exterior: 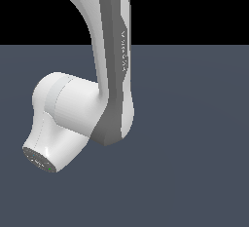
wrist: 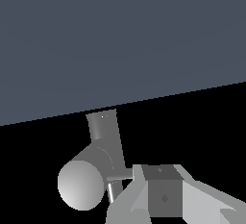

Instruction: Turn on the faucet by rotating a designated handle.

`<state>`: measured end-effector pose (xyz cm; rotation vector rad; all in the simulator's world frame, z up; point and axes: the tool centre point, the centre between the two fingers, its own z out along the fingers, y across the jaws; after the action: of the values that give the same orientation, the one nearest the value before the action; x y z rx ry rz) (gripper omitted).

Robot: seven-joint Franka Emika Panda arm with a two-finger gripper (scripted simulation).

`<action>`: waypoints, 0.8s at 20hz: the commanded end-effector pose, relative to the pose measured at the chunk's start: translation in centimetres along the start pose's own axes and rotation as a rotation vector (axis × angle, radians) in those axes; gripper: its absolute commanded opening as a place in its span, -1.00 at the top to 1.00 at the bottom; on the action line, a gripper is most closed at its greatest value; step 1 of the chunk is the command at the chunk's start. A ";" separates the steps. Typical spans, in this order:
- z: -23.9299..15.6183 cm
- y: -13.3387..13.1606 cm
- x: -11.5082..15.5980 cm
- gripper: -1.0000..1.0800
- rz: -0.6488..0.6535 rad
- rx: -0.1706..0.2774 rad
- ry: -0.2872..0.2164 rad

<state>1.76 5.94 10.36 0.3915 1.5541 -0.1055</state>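
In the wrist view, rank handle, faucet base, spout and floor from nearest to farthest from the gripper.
1. Handle, beside the gripper.
2. Base, just past the handle.
3. Spout, reaching away.
4. Floor, behind all.

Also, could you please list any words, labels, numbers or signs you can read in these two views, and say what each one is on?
Nothing can be read.
Robot arm: faint pale lettering runs down its grey stripe in the exterior view, too small and blurred to read.
Faucet, handle, gripper in the wrist view: no text or sign visible.
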 end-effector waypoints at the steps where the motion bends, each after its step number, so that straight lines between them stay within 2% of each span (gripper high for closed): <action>1: 0.5 -0.3 0.8 1.00 -0.041 -0.038 -0.004; 9: 2.0 -1.2 2.4 1.00 -0.137 -0.124 -0.012; 16: 2.6 -1.5 3.0 1.00 -0.176 -0.158 -0.016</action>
<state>3.79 4.30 7.18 0.1390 1.5672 -0.1208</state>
